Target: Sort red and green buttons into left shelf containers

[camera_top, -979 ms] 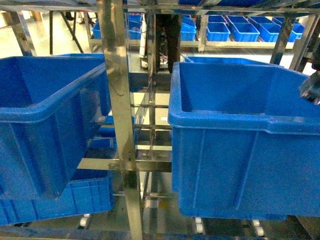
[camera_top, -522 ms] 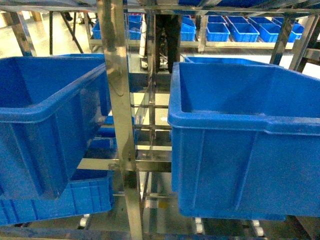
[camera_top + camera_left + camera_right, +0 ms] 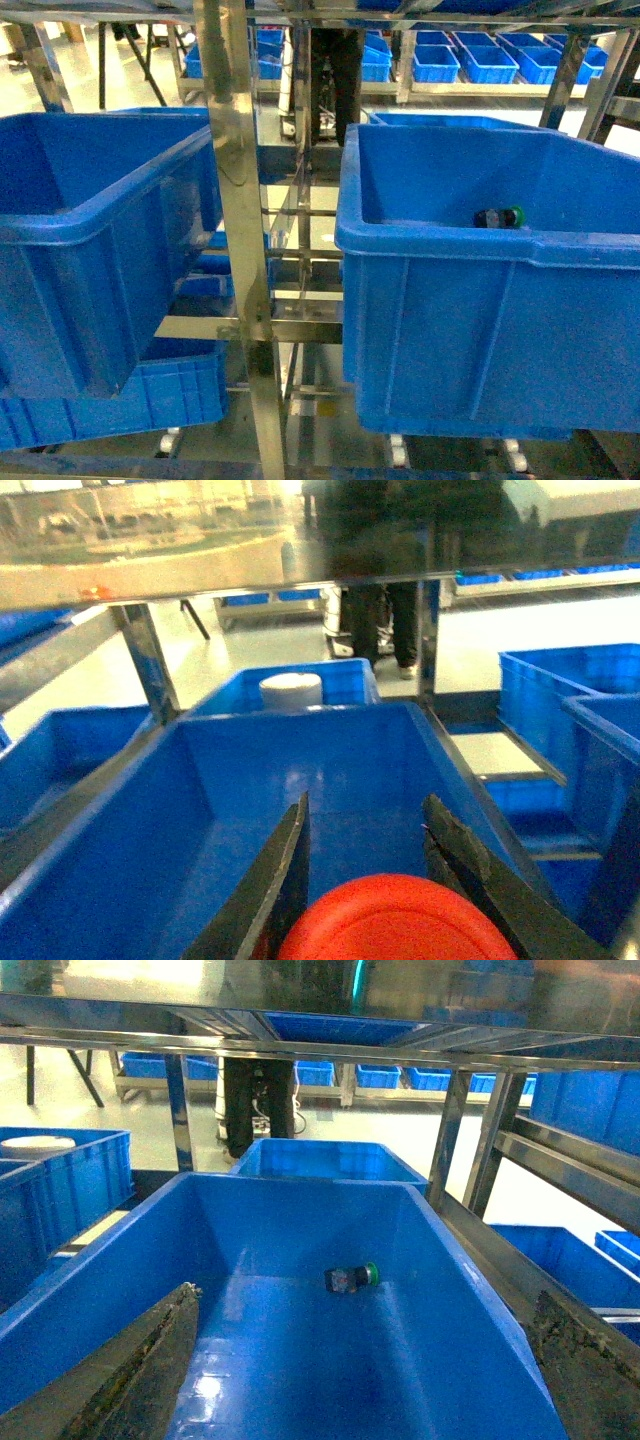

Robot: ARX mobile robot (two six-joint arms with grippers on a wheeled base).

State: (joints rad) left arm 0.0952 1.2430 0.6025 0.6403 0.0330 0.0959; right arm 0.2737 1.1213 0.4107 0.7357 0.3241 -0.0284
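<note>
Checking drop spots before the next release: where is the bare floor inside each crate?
Right crate: floor bare except the green button lying near the far wall. Left crate: floor bare ahead of the left gripper, which holds the red button.

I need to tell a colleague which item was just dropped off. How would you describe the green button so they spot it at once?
Find the big blue crate right of the steel shelf post. The green button lies on its side inside it, the crate's only visible content.
</note>
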